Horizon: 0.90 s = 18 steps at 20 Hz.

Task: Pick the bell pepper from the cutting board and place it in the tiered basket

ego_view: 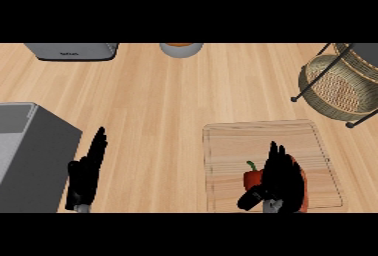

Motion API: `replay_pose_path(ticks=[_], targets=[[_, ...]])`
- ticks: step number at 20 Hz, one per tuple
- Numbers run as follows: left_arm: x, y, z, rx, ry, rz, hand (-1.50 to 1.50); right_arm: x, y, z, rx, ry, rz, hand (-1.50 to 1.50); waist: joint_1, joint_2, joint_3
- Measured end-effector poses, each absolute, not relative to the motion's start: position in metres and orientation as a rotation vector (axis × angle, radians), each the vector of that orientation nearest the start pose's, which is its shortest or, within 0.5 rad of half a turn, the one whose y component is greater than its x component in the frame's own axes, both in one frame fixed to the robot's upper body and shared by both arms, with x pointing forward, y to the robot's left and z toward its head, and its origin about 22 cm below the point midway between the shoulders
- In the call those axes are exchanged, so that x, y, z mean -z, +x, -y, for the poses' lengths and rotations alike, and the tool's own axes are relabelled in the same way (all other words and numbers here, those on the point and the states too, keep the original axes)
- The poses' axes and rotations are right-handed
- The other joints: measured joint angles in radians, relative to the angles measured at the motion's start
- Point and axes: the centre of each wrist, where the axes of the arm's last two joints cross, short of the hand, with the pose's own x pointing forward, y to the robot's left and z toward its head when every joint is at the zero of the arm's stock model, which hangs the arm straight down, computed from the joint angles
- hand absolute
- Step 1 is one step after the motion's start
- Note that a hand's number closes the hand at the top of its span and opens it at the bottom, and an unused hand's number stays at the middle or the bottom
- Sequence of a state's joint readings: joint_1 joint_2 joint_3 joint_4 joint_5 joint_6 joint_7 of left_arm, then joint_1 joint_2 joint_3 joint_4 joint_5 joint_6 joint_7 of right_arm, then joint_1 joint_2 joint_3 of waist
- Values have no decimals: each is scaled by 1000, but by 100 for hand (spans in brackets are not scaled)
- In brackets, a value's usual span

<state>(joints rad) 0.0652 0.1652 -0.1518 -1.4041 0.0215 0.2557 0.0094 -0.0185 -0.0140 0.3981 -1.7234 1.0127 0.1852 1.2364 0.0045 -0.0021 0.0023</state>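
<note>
Bell pepper [253, 179], red with a green stem, sits on the near right part of the cutting board [244, 140], mostly under the right hand [280, 175], whose fingers and thumb are still open. Bare wooden counter [184, 95] lies open between the board and the tiered basket [341, 82] at the far right edge. The left hand [85, 172] rests open, fingers straight, just beside a grey box [29, 150] at the left. A grey appliance [74, 50] and a round pot [181, 49] stand along the far edge.
</note>
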Motion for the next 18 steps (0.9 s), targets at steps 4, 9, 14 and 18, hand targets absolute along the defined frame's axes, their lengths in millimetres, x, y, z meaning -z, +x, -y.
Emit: replay_pose_path(ticks=[4,9,14,18], targets=[[50,215,-243,27,247,1334,0,-31,226,141,-622,-925,534,-150,0,-1,-2],[48,214,-244,25,245,1330,0,-25,221,143,-629,-929,540,150,0,-5,-6],[49,214,-248,27,257,1336,0,-20,226,140,-643,-943,567,150,1,-9,-10],[50,215,-245,20,257,1330,0,-15,228,137,-675,-984,591,150,0,-11,-13]])
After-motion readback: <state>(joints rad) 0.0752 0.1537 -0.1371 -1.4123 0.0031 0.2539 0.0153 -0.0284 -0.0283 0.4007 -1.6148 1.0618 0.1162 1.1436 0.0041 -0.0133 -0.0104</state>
